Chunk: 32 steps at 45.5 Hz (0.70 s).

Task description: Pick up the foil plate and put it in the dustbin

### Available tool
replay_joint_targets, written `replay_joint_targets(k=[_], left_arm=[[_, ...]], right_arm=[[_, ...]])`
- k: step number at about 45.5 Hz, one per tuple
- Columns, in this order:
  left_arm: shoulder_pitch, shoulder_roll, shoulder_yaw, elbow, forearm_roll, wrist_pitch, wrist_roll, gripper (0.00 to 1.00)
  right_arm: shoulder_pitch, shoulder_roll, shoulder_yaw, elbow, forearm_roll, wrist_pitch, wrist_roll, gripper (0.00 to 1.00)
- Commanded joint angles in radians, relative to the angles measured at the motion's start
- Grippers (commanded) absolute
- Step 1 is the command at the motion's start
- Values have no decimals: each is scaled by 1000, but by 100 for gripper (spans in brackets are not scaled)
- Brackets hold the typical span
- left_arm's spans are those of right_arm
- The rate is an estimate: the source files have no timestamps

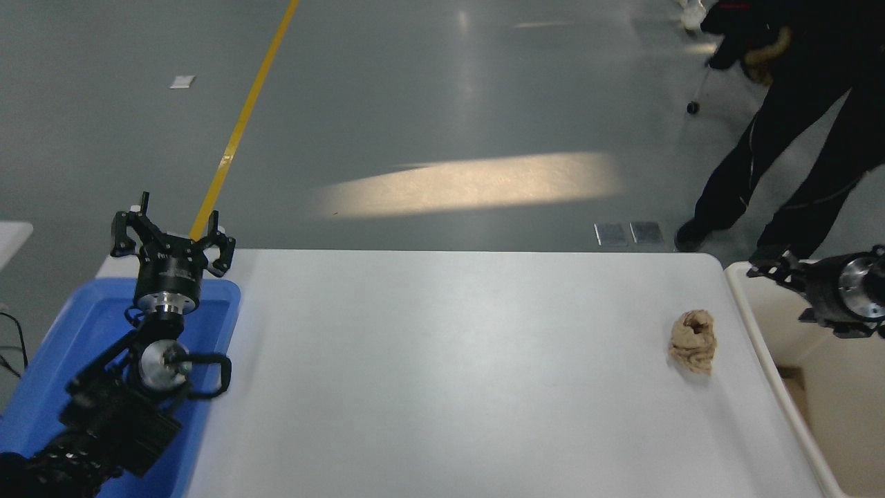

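Note:
The foil plate is out of view in the head view. The dustbin (764,346), a cream-white tub with a beige inside, stands off the table's right end and is cut by the picture's edge. My right gripper (776,294) comes in from the right edge above the dustbin's far left corner; its fingers look spread and hold nothing. My left arm is parked at the lower left, its gripper (169,232) open over the far end of the blue tub.
A small tan wadded lump (693,340) lies on the white table (449,360) near its right end. A blue plastic tub (69,332) sits at the table's left end under the left arm. A person in dark clothes (795,124) stands beyond the far right corner.

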Motion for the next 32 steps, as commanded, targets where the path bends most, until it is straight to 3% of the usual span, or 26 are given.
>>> replay_joint_targets(k=[1, 9, 22, 32], left_arm=[[1, 0, 0, 1, -2, 0, 0, 99], [3, 0, 0, 1, -2, 0, -2, 99], [3, 0, 0, 1, -2, 1, -2, 99], [3, -1, 0, 1, -2, 1, -2, 99]], right_arm=[[354, 98, -76, 298, 1, 99, 2, 100], [528, 143, -67, 321, 24, 323, 0, 100], [665, 229, -79, 321, 205, 625, -13, 100], [690, 331, -177, 321, 255, 650, -21, 100]])
